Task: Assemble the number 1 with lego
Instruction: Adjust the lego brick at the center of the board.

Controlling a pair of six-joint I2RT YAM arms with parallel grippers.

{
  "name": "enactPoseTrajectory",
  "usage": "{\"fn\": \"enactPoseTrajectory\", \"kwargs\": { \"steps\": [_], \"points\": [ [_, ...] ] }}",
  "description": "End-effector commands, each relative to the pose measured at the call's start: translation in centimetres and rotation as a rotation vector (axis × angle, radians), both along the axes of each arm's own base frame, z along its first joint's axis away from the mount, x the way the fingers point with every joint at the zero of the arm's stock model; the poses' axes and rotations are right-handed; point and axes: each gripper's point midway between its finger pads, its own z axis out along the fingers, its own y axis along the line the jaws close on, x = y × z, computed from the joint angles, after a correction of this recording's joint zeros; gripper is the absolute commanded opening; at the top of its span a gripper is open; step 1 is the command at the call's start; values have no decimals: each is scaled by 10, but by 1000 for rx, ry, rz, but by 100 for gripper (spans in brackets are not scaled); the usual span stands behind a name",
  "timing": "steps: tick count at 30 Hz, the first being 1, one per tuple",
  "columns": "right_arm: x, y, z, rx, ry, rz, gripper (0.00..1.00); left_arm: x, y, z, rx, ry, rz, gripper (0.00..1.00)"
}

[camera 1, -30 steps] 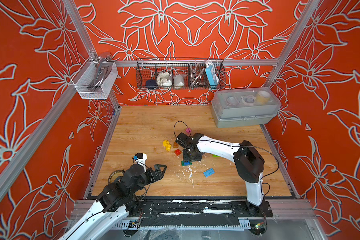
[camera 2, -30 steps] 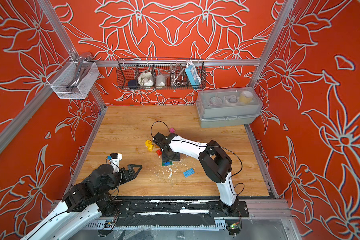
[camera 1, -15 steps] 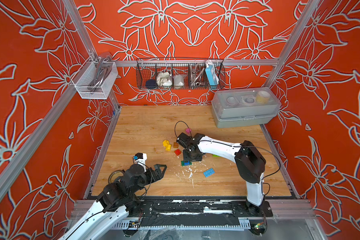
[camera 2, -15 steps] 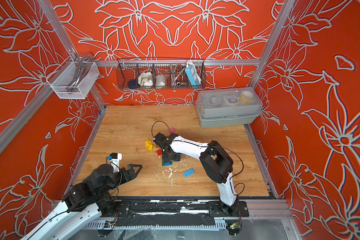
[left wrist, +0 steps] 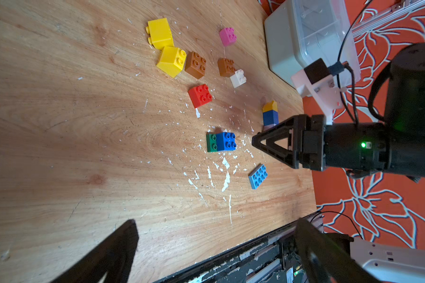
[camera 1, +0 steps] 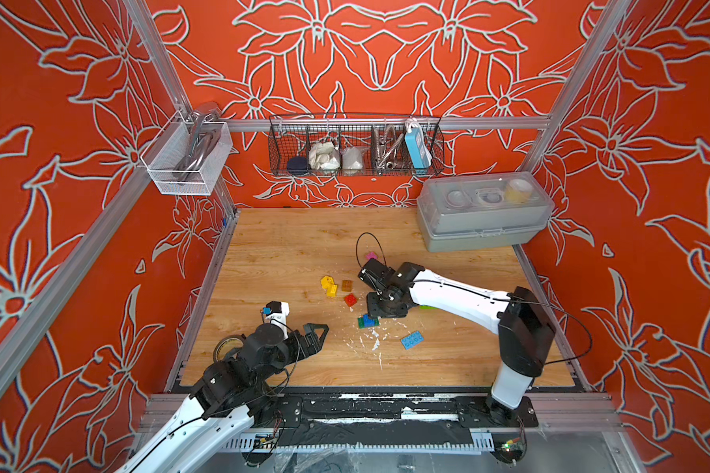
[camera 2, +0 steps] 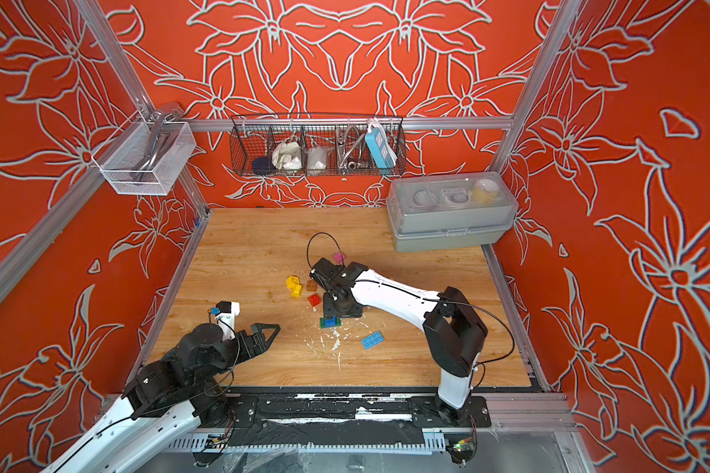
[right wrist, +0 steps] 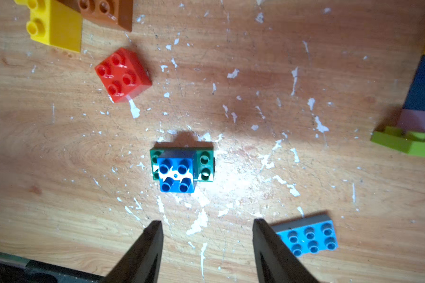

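A blue 2x2 lego brick (right wrist: 177, 175) sits on a green plate (right wrist: 205, 165) near the table's middle, seen in both top views (camera 1: 367, 320) (camera 2: 331, 321). My right gripper (right wrist: 206, 221) hovers just above it, pointing down, open with nothing between its fingers. A light blue plate (right wrist: 309, 237) lies beside one finger. A red brick (camera 1: 350, 300), yellow bricks (camera 1: 328, 285), a brown brick (camera 1: 347, 285) and a pink brick (camera 1: 371, 256) lie scattered behind. A yellow, blue and lilac stack (left wrist: 270, 115) stands on a lime plate (right wrist: 402, 143). My left gripper (camera 1: 318, 331) rests wide open and empty at the front left.
A tape roll (camera 1: 226, 348) lies under my left arm. A grey lidded box (camera 1: 482, 217) stands at the back right. A wire basket (camera 1: 355, 147) and a white mesh basket (camera 1: 187, 159) hang on the walls. White flecks litter the wood round the blue brick.
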Motion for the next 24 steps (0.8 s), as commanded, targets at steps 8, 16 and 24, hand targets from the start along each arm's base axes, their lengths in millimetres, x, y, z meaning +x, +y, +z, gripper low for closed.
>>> {"fn": "enactPoseTrajectory", "kwargs": {
  "steps": [8,16,24],
  "points": [
    [4,-28,-42,-36,73,-41,25,1,4,-4,9,11,22,100],
    [1,-18,-68,-43,123,-30,22,2,3,-5,15,15,22,100],
    [1,2,-79,-24,130,-17,22,2,3,-4,13,11,20,100]
  ]
}}
